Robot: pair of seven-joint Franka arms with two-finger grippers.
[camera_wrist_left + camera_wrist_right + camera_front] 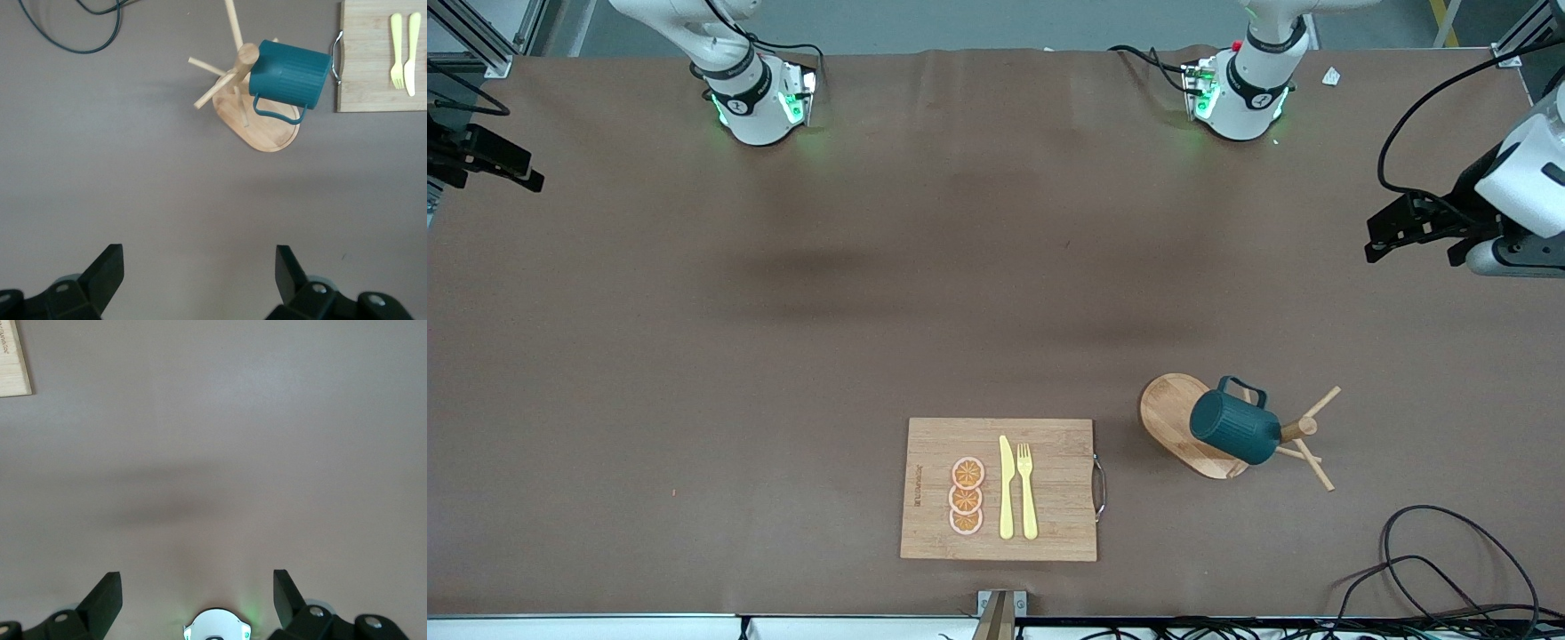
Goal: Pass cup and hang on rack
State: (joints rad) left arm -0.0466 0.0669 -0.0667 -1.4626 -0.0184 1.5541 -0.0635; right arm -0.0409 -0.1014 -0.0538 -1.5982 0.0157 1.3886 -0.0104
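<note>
- The cup [1234, 428] is hanging on the rack [1183, 418], its handle looped on a peg and its body tilted over the oval base.
- The rack is standing on the desk [783, 373] toward the left arm's end, just beside the bamboo cutting board [1000, 489], which is carrying 1 knife, 1 fork and 3 orange slices.
- The left end effector [200, 280] is hovering released and empty, well apart from the cup.
- The right end effector [197, 600] is waiting released over bare desk near its base.

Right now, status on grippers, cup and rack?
Left gripper and right gripper open, empty, up over bare table. Cup hanging on rack. Nothing in the way.
</note>
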